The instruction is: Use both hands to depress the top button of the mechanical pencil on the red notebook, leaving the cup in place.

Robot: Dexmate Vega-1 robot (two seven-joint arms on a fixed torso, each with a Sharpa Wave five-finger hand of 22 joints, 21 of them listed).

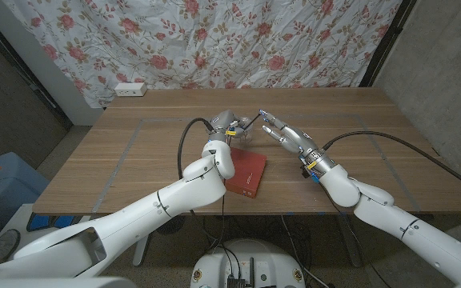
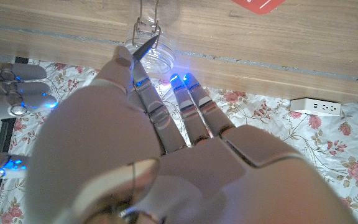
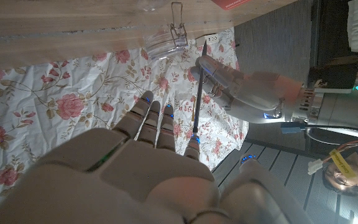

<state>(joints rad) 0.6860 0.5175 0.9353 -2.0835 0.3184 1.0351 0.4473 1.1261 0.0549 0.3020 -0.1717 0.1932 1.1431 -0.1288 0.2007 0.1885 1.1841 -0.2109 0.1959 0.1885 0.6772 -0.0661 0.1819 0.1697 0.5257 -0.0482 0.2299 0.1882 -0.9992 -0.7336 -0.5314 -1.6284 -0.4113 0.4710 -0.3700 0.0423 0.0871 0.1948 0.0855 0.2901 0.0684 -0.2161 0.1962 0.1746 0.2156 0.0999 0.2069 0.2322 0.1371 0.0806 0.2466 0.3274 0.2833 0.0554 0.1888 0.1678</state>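
Note:
My left hand (image 1: 224,130) holds the thin dark mechanical pencil (image 3: 197,99) up above the table, just beyond the red notebook (image 1: 246,173). The pencil's pointed end (image 2: 146,46) sticks out past the left hand's fingertips. My right hand (image 1: 285,136) reaches in from the right with its fingers stretched out. One right fingertip (image 3: 193,142) meets the pencil's other end. The cup, a clear glass jar (image 2: 149,57) with a wire clasp, stands on the table right behind the left hand, partly hidden by it in the head view.
A white power strip (image 1: 130,90) lies at the table's far left edge, in front of the flowered curtain (image 1: 214,40). The wooden table (image 1: 118,160) is bare to the left and right of the hands. Black cables run along both forearms.

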